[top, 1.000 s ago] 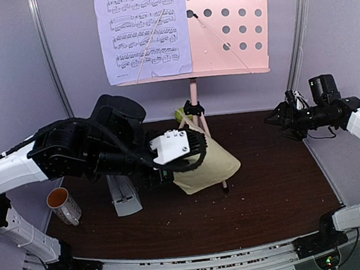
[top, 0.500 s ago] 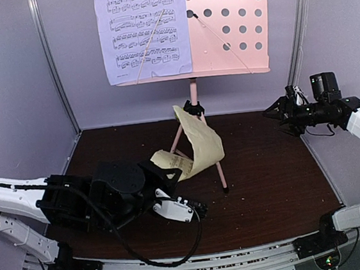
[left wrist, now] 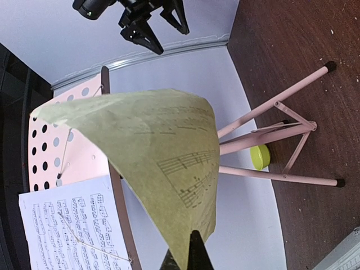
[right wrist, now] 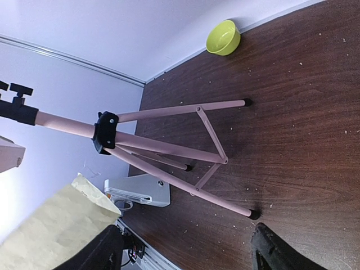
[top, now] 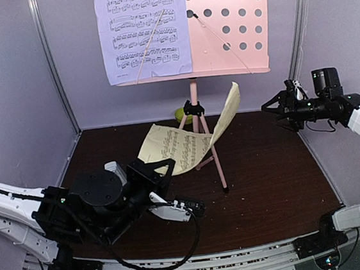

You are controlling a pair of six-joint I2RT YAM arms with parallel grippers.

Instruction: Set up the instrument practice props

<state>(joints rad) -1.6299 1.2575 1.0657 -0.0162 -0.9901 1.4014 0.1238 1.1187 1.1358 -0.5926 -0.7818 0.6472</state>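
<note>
One curled pale-yellow page (top: 187, 140), long axis lower-left to upper-right; left gripper (left wrist: 191, 256) seemingly pinches its corner; right gripper (top: 273, 113) spread wide.

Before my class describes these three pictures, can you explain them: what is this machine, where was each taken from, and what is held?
It is two robot arms at a brown table. One picture looks down from above; the other two come from cameras on the wrists. A pink music stand carries a lavender sheet-music page. A lime-green bowl and grey metronome rest on the table. The left gripper pinches a pale-yellow page in the air; the right gripper hangs open, empty.
</note>
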